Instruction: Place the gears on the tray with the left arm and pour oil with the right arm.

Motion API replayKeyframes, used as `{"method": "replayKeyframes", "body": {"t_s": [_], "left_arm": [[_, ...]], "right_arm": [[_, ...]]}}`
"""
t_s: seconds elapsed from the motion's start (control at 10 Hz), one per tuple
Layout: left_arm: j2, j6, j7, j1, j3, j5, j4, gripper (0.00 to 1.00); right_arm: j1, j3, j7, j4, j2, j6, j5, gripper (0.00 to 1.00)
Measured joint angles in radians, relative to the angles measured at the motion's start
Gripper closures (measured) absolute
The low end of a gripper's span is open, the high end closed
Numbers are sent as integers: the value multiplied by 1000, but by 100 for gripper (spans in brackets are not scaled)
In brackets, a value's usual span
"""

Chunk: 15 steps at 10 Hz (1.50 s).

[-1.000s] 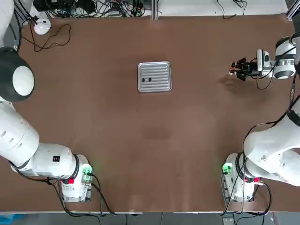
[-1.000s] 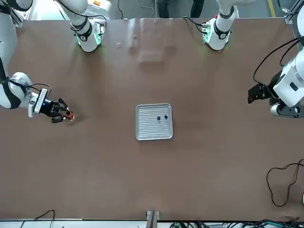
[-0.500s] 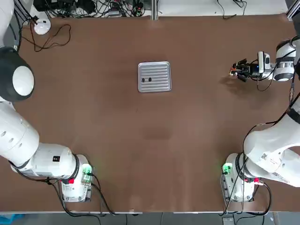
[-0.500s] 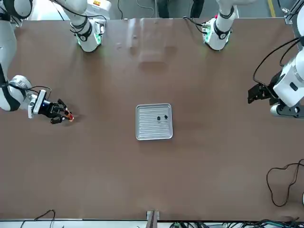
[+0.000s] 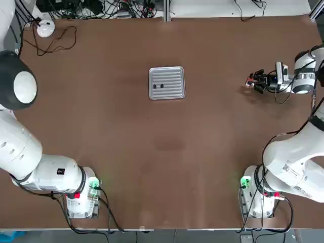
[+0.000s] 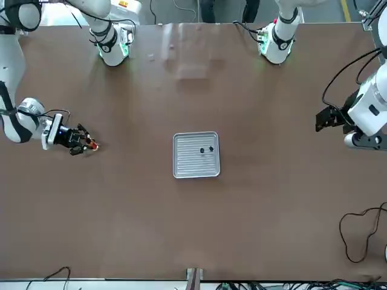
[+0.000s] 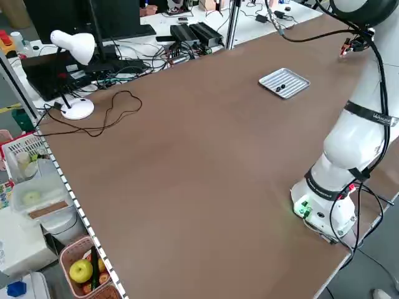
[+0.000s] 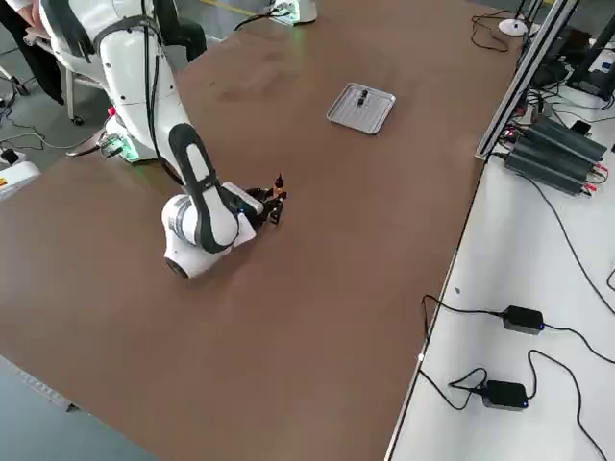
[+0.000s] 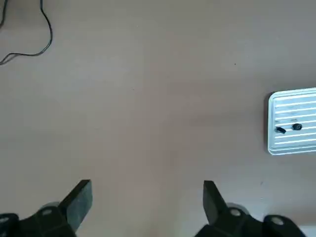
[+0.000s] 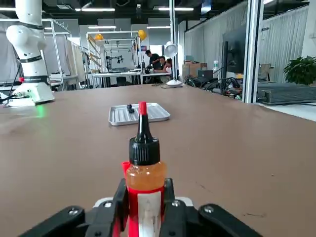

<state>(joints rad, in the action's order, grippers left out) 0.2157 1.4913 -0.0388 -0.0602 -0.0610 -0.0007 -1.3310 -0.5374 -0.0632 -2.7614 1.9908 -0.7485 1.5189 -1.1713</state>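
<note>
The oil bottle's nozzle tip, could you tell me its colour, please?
Red, above a black cap, on the oil bottle; clearest in the right wrist view.

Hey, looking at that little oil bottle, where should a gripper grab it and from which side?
Grip the oil bottle around its straight body, below the black collar, from the side with fingers level: the nozzle tapers too thin to hold. The right gripper grips it that way, upright, well away from the tray.
</note>
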Motion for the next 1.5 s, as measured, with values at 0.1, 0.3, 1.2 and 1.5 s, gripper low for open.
{"method": "replayKeyframes", "body": {"t_s": [0.1,0.3,1.2,1.5], "left_arm": [[0,0,0,0,0,0,0,1],[0,0,0,0,0,0,0,1],[0,0,0,0,0,0,0,1],[0,0,0,0,0,0,0,1]], "right_arm": [[0,1,-2,-2,-4,0,0,69],[0,5,-13,-6,-13,1,0,69],[0,17,-18,-24,-40,7,0,33],[0,11,-18,-54,-39,9,0,7]]}}
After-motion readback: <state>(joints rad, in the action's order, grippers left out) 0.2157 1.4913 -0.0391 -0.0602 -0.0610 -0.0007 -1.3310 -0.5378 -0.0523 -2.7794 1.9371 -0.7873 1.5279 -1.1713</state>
